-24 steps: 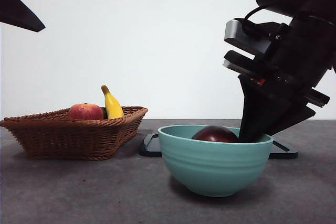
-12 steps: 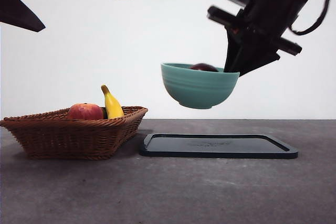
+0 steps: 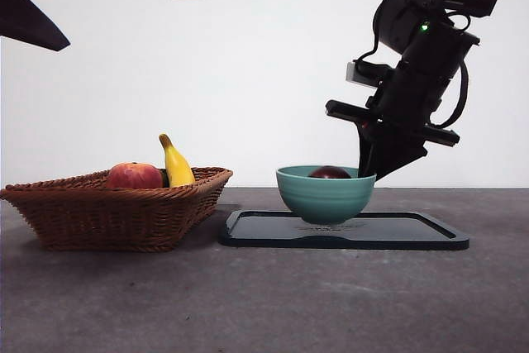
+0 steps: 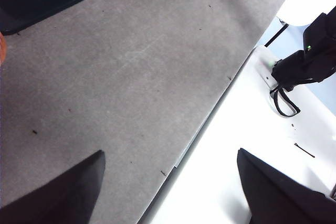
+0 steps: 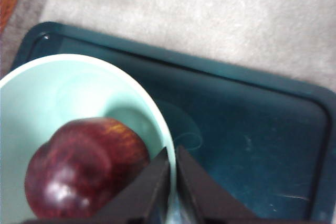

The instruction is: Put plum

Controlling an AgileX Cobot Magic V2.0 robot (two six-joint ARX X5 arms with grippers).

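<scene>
Teal bowl (image 3: 324,194) with dark plum (image 3: 330,173) on black tray (image 3: 413,233) at centre right, gripper (image 3: 369,169) at its rim, wicker basket (image 3: 116,211) lower left

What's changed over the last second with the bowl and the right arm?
The right gripper, clamped on the rim of the teal bowl throughout, lifted it off the table in front of the black tray, carried it back and lowered it onto the tray. The plum stayed inside the bowl. The basket with its fruit and the left gripper did not move.
</scene>
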